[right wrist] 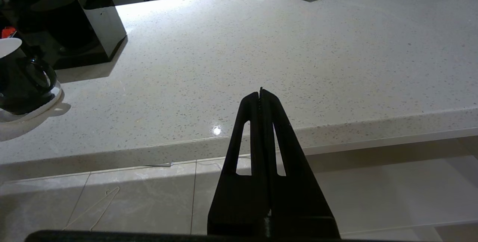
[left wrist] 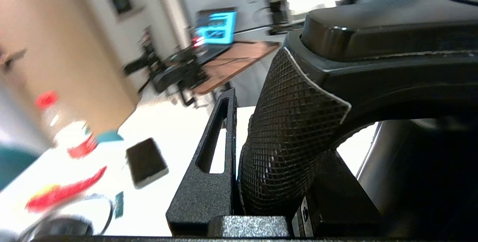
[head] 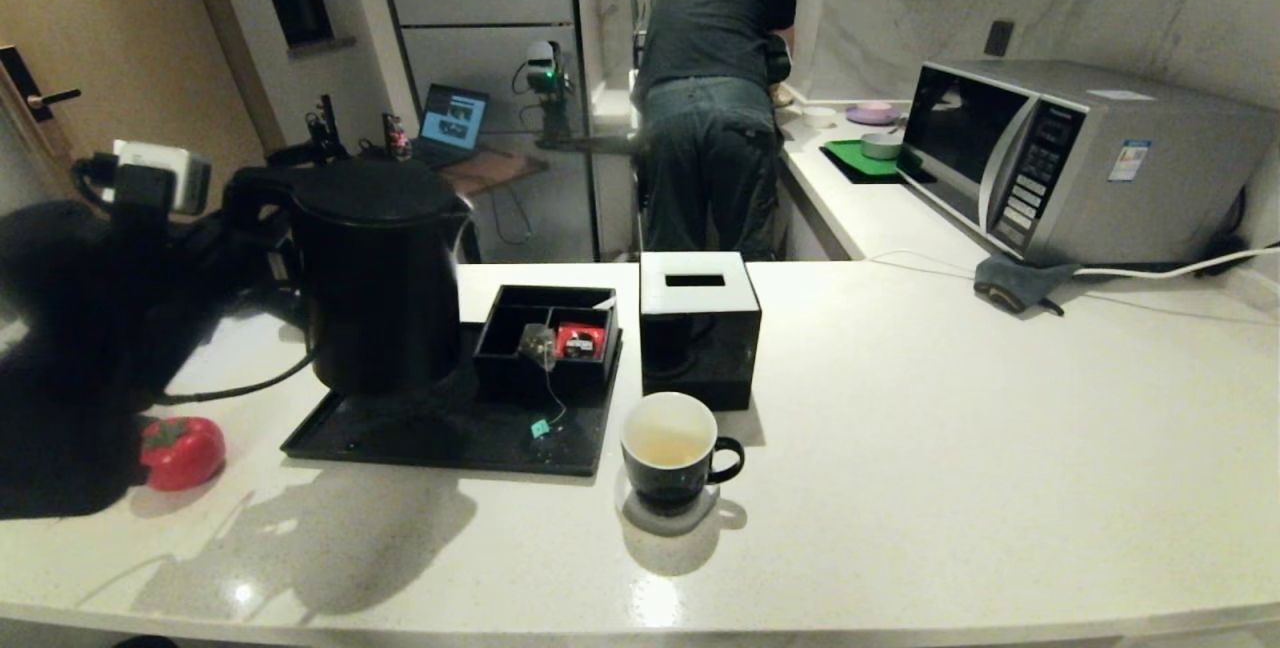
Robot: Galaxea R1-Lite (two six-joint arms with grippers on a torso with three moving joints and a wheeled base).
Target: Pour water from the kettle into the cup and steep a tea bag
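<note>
Flanking cup (head: 668, 448): black box (head: 698, 326) behind, tray (head: 450, 433) leftward, kettle (head: 375, 273) held aloft.

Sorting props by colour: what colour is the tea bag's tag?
Teal. The tag lies on the black tray, clearest in the head view.

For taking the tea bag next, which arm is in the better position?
Probably the right. The right gripper is shut and empty before the counter, while the left gripper grips the kettle handle. The tea bag lies in the black organizer.
</note>
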